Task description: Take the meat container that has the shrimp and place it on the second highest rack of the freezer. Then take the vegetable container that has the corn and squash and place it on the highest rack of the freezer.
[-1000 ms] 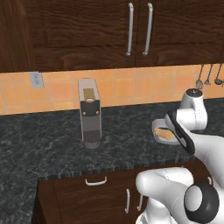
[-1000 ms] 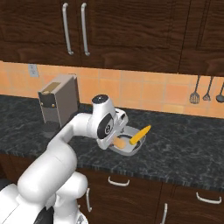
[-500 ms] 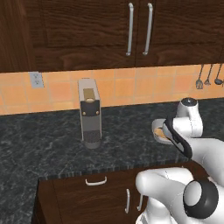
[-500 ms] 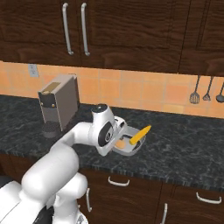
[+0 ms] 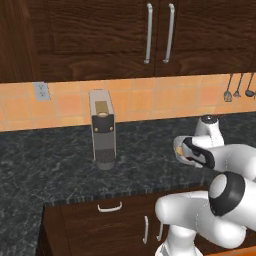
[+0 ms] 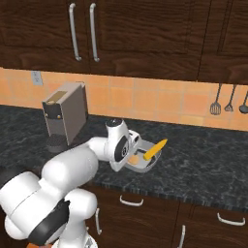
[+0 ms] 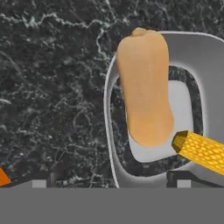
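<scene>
The vegetable container (image 7: 205, 61) is a grey pan on the dark counter, holding the pale tan squash (image 7: 146, 87) and the yellow corn (image 7: 201, 151). In the right base view the corn (image 6: 155, 149) sticks out over the rim of the container (image 6: 145, 166), with the squash (image 6: 133, 158) beside it. My gripper (image 7: 109, 180) hangs open just above the pan's near rim. One fingertip (image 7: 39, 180) is over the counter and the other over the pan. The hand (image 5: 196, 152) covers most of the pan in the left base view. The meat container, shrimp and freezer are out of view.
A grey coffee machine (image 5: 102, 130) stands on the counter to the left, also seen as coffee machine (image 6: 65, 114). Dark wall cabinets (image 6: 82, 29) hang above. Utensils (image 6: 227, 99) hang on the tiled wall at the right. Drawers (image 5: 110, 207) sit under the counter edge.
The hand has come down a little closer to the vegetable container. The jaws have stayed open and the pan has not moved.
</scene>
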Available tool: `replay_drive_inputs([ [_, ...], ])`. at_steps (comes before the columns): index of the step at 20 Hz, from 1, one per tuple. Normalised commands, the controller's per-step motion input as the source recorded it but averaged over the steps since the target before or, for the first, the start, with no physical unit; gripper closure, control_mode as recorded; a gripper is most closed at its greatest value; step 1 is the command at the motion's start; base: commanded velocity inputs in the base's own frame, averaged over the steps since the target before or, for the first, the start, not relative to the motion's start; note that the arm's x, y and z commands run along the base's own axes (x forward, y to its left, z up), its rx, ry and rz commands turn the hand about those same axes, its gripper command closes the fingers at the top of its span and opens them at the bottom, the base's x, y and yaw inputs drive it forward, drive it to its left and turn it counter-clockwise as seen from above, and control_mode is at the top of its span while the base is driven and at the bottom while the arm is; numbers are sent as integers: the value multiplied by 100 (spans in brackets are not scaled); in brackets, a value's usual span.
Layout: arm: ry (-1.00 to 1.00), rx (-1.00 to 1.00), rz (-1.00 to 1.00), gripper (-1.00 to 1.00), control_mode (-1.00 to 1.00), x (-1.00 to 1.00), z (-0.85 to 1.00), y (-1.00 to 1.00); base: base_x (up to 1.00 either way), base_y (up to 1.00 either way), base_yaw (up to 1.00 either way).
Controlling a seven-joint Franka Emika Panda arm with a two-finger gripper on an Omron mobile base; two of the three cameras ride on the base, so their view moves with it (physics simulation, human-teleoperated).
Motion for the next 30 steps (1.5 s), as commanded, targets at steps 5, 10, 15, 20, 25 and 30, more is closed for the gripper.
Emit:
replay_drive_inputs([
  [5,2,8,-3,-100,-100,2,-21,-34,0,0,0],
  [10,0,2,-4,-100,-100,14,-33,-16,0,0,0],
  [15,0,0,-5,-100,-100,17,-30,0,0,0,0],
  [20,1,0,-4,-100,-100,21,-27,0,0,0,0],
  [25,0,0,-4,-100,-100,20,-30,0,0,0,0],
  [30,0,0,-1,-100,-100,11,-16,0,0,0,0],
])
